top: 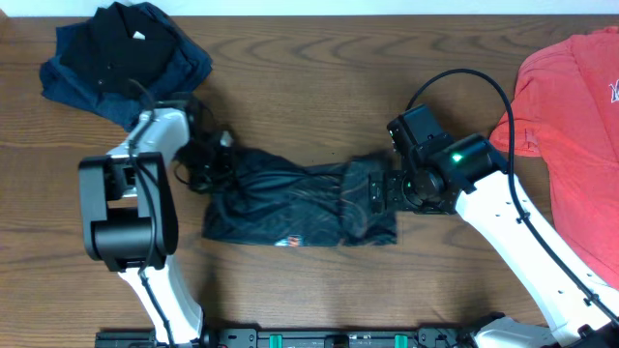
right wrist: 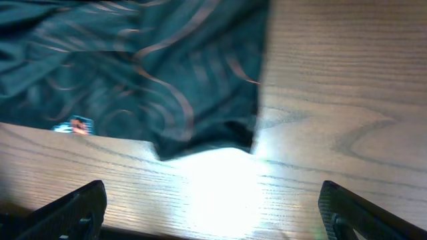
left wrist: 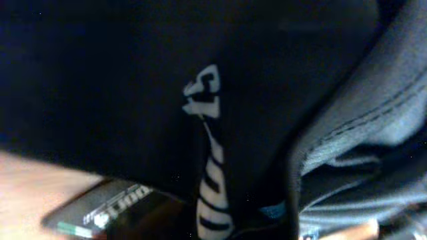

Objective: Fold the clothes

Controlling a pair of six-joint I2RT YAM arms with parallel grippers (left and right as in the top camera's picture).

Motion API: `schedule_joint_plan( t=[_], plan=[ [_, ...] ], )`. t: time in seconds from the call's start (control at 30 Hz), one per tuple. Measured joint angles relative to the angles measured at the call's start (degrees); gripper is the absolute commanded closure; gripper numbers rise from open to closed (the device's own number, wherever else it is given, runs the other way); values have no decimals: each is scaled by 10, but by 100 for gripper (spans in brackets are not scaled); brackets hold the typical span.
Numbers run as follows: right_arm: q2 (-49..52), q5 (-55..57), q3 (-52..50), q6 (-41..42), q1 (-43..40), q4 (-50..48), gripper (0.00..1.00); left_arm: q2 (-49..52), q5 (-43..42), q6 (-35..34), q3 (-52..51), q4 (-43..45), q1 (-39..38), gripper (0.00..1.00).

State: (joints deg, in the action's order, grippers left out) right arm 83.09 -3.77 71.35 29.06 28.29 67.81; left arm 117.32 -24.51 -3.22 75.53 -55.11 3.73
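Jersey (top: pixel 300 203) lies crumpled mid-tabletop (top: pixel 319 77), between my two arms. My left fingers (top: pixel 215 162) are pinched tight on fabric at its left edge; black cloth with white lettering fills that wrist view. My right fingers (top: pixel 380 189) stand wide apart over its right end, holding nothing. Coral T-shirt (top: pixel 571 106) far right; dark garments (top: pixel 126 53) top left.

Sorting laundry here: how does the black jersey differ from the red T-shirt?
The jersey is black with thin orange lines; the T-shirt is red. The jersey lies bunched mid-table, pinched by the left gripper; the T-shirt sits untouched at the right edge. Both rest on the wooden table.
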Motion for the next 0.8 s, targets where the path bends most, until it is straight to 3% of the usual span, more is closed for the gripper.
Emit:
schedule_joint_plan(
  t=[0.3,0.57,0.8],
  plan=[
    [3,24,0,0,0,-12,1,-72,78,-22,67,-74,10,94],
    [17,95,0,-2,0,-23,1,-189,85,-33,75,-118,-63,94],
    [52,110,0,-2,-19,-27,1,-210,86,-62,75,-113,-148,94]
  ],
)
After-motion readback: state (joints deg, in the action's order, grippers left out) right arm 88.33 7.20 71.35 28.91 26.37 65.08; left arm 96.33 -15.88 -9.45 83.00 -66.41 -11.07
